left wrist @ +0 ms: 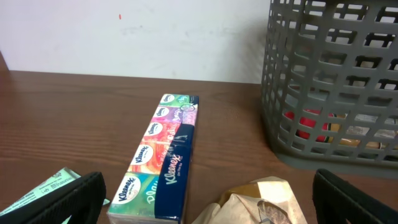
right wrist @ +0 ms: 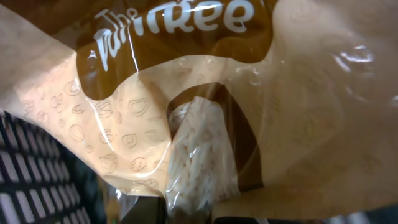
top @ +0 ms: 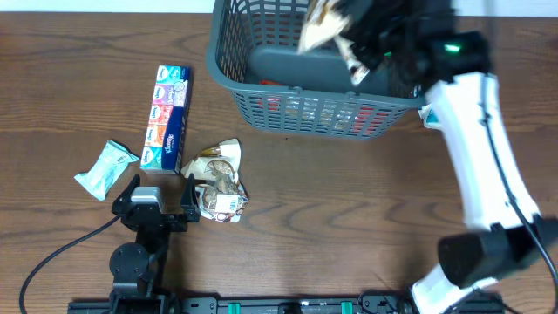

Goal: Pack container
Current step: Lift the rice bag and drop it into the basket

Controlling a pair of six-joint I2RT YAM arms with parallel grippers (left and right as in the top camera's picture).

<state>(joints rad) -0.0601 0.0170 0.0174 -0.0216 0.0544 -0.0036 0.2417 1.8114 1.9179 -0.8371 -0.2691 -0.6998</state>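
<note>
The right claw grips a glossy bag above the basket beneath it; released off-centre, the bag could catch the rim and tumble onto the counter.

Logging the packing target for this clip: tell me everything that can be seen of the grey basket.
The container is a large dark grey plastic basket, rectangular, with slotted lattice walls, a thick rim and a solid base. It stands upright on the wooden table, on the far side, right of centre. Red and yellowish items show through its front slots. The right tool holds a tan snack bag over its opening; whether the bag touches it cannot be told.
</note>
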